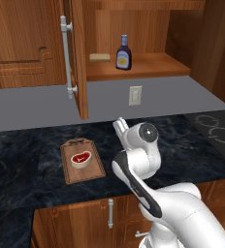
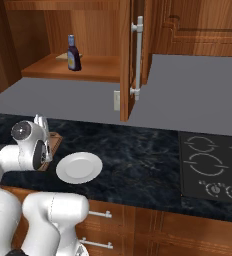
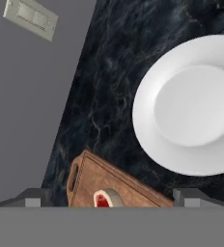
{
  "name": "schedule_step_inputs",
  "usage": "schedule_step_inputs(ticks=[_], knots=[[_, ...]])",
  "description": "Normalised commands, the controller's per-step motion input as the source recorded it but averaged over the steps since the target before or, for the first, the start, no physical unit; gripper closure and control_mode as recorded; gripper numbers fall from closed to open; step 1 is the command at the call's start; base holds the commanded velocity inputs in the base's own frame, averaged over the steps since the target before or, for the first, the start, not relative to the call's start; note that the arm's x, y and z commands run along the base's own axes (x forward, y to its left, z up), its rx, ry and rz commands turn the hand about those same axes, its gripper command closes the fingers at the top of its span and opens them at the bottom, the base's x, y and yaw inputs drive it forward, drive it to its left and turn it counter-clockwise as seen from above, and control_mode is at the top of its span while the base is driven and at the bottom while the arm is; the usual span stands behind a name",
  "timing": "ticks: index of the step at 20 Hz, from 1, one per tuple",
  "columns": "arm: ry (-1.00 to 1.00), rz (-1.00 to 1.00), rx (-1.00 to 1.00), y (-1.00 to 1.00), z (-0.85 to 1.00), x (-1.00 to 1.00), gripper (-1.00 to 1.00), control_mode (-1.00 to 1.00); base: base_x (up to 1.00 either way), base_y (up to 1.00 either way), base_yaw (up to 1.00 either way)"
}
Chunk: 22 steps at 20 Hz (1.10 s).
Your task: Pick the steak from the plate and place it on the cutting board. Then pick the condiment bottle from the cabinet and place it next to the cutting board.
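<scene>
Yellow-labelled condiment bottle (image 1: 123,53) (writing unreadable) stands in cabinet (image 1: 138,68).

Even, soft rendered light is cast throughout; faint shadows are seen inside the cabinet (image 1: 134,29). Edges are slightly pixelated, and no glare or blur is noted.

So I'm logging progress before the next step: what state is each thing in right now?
steak: lying on the cutting board, released
cutting board: flat on the counter, holding the steak
plate: empty, beside the board
cabinet: door open
condiment bottle: upright on the cabinet shelf, untouched
tool: open, holding nothing
</scene>
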Motion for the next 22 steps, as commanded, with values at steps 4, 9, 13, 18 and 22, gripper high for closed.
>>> schedule_step_inputs(ticks=[4,9,13,18,22], knots=[[0.0,-0.08,0.11,-0.1,0.23,-0.07,-1.0,-1.0,0.0,0.0,0.0],[-0.02,-0.09,0.13,-0.11,0.16,-0.08,-1.0,-1.0,0.0,0.0,0.0],[-0.04,-0.1,0.14,-0.14,0.09,-0.08,-1.0,-1.0,0.0,0.0,0.0],[-0.06,-0.12,0.17,-0.16,0.11,-0.06,-1.0,-1.0,0.0,0.0,0.0],[-0.04,-0.14,0.2,-0.17,0.18,-0.03,-1.0,-1.0,0.0,0.0,0.0]])
